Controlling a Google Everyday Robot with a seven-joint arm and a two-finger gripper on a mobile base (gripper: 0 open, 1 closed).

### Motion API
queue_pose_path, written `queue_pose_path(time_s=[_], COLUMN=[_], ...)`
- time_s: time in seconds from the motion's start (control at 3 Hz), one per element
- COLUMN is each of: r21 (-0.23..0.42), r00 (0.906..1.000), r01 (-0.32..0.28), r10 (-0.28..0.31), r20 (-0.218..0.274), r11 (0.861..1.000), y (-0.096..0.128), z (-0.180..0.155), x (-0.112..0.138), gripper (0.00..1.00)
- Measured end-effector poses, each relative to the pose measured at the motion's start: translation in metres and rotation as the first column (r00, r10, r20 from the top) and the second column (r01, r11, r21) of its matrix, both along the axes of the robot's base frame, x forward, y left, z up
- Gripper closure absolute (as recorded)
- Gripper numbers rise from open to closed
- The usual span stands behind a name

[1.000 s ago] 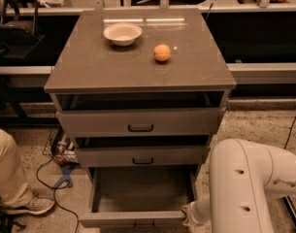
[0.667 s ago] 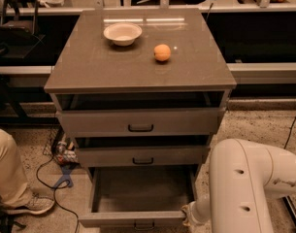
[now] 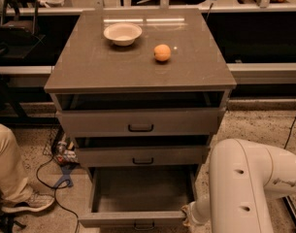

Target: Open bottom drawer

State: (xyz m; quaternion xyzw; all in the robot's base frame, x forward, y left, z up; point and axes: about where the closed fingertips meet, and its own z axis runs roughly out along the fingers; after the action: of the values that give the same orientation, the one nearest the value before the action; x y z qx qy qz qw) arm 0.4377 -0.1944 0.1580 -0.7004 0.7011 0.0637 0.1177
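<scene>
The bottom drawer (image 3: 138,217) of the grey cabinet stands pulled far out, showing its plain grey tray inside (image 3: 142,191); its black loop handle (image 3: 144,225) sits at the picture's lower edge. My white arm (image 3: 249,188) fills the lower right. My gripper (image 3: 188,216) is low at the drawer front's right end, mostly hidden by the arm.
The middle drawer (image 3: 142,155) and top drawer (image 3: 140,121) are each slightly open. A white bowl (image 3: 122,33) and an orange (image 3: 162,52) sit on the cabinet top. A person's leg and shoe (image 3: 21,198) and cables (image 3: 60,178) lie on the floor at left.
</scene>
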Motion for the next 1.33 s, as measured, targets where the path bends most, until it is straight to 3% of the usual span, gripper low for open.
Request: queue_pose_path(time_s=[0.33, 0.67, 1.33], r21=[0.000, 0.000, 0.000], r00=[1.0000, 1.0000, 1.0000], r01=[0.000, 0.000, 0.000], r10=[0.000, 0.000, 0.000], r20=[0.000, 0.000, 0.000], r11=[1.000, 1.000, 1.000], y=[0.0000, 0.0000, 0.0005], z=[0.0000, 0.0000, 0.0000], x=[0.0000, 0.0000, 0.0006], gripper=[0.86, 0.68, 0.22])
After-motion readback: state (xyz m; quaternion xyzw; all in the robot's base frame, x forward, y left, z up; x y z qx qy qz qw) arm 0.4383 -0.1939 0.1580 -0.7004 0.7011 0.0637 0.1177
